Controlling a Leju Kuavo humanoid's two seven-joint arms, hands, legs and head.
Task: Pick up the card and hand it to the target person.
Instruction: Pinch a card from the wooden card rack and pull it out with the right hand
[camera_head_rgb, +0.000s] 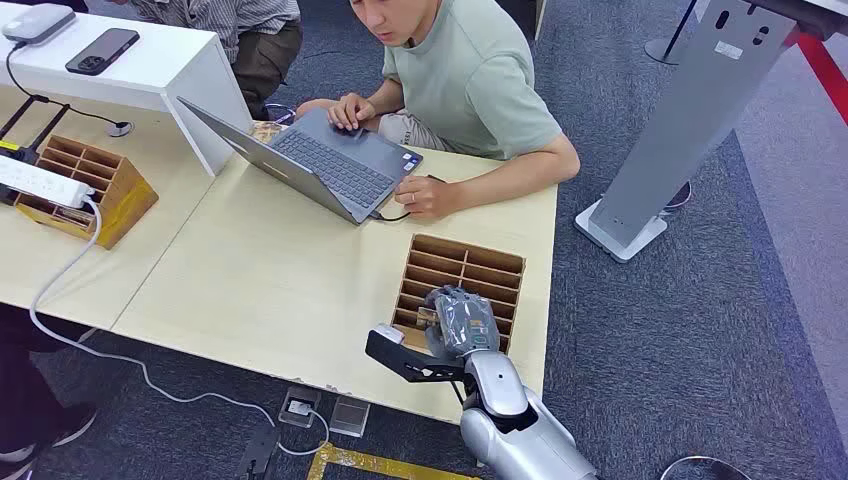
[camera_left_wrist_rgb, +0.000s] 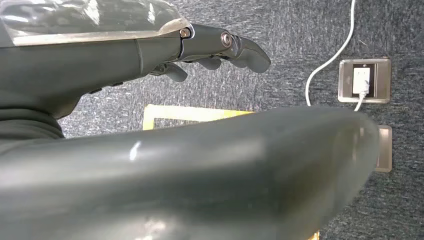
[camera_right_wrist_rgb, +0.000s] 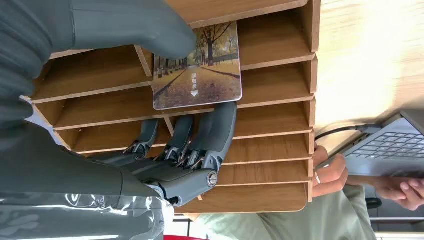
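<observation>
Nearest, the left robot hand (camera_left_wrist_rgb: 220, 47) hangs low over the carpet floor (camera_left_wrist_rgb: 280, 75), fingers loosely extended and apart, holding nothing; a floor socket (camera_left_wrist_rgb: 364, 80) with a white cable (camera_left_wrist_rgb: 330, 55) plugged in lies beyond it. Not part of the job right now.

Next out, the right robot hand (camera_head_rgb: 462, 322) is at the near end of the wooden slotted organizer (camera_head_rgb: 480, 268) on the counter (camera_head_rgb: 270, 280). Right wrist view: thumb on the printed face of the card (camera_right_wrist_rgb: 197, 67), dark fingers (camera_right_wrist_rgb: 215, 130) curled under its lower edge, so the card is pinched. The card sits over the organizer's dividers, partly in or just above a slot; cannot tell if it is fully clear.

Progress, as judged: grasp looks made, so pickup is roughly half done. Left: lift the card clear of the organizer, then carry it across.

Farther, the person (camera_head_rgb: 470, 80) in a green shirt sits at the counter's far side, both hands on a laptop (camera_head_rgb: 330, 165), no hand offered. Handover not started.
</observation>
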